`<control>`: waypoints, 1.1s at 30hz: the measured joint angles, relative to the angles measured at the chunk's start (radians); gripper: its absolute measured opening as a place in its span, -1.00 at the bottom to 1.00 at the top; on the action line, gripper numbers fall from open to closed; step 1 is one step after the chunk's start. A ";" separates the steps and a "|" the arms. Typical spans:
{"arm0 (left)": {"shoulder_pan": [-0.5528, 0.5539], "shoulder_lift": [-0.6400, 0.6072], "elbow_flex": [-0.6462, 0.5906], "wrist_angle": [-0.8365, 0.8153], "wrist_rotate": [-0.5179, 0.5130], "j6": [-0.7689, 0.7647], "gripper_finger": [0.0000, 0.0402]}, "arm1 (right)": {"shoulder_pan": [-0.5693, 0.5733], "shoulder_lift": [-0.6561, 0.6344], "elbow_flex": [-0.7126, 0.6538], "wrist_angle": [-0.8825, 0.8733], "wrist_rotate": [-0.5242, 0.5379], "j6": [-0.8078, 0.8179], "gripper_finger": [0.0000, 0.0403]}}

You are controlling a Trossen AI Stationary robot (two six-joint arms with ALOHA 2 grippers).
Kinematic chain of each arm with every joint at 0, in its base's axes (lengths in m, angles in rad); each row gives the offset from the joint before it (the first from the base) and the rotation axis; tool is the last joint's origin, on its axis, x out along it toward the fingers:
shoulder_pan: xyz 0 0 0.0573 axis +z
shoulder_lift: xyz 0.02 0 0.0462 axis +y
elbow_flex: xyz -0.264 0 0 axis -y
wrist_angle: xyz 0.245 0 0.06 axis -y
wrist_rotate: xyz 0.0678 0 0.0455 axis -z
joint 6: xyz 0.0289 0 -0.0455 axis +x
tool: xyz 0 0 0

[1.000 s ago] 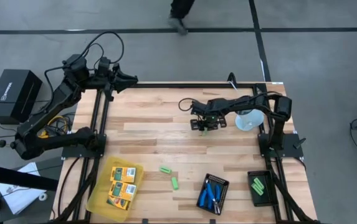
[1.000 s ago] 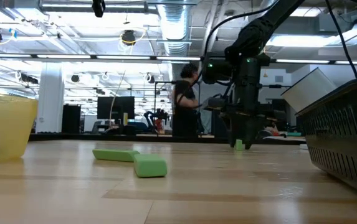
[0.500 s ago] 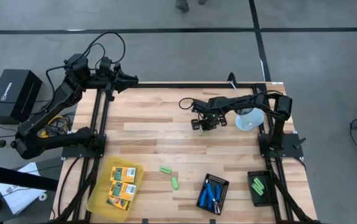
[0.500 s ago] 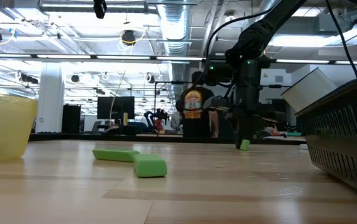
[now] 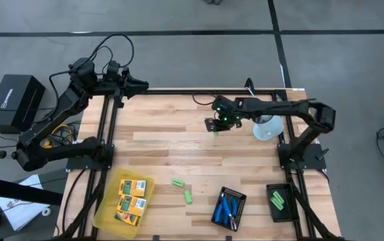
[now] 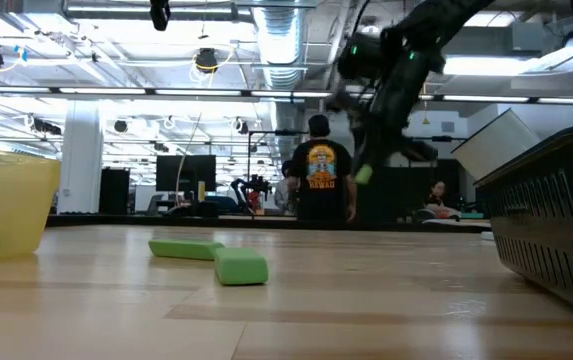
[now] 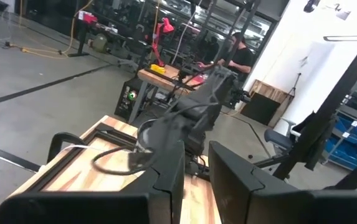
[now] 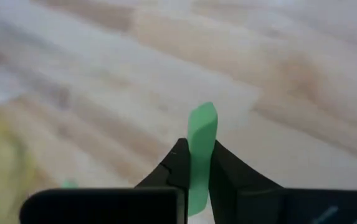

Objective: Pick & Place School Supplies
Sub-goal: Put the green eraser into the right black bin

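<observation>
Right gripper [image 5: 214, 125] — a second ago open around a green block [image 8: 201, 138] on the table [image 5: 158, 134] — now stands pinched tight on it, lifted clear over the far middle — pick made, placing outstanding; left gripper [image 5: 140, 84] waits parked at the far-left edge.

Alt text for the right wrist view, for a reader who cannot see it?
The right gripper is shut on a green block, which stands up between its two dark fingers, lifted above the blurred wooden table.
</observation>
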 joint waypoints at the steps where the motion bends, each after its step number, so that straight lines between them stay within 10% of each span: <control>1: 0.000 0.000 0.000 0.002 0.000 0.000 -0.66 | 0.013 -0.018 0.000 -0.005 -0.012 -0.007 -0.90; 14: 0.000 0.001 0.000 0.004 -0.008 0.000 -0.66 | 0.446 -0.213 -0.017 -0.419 -0.075 0.224 -0.90; 26: -0.004 0.021 -0.001 0.005 -0.027 -0.018 -0.66 | 1.071 -0.347 -0.308 -0.080 -0.042 1.160 -0.90; 33: -0.005 0.037 -0.001 0.008 -0.028 -0.033 -0.66 | 1.194 -0.333 -0.338 -0.042 -0.085 1.227 -0.90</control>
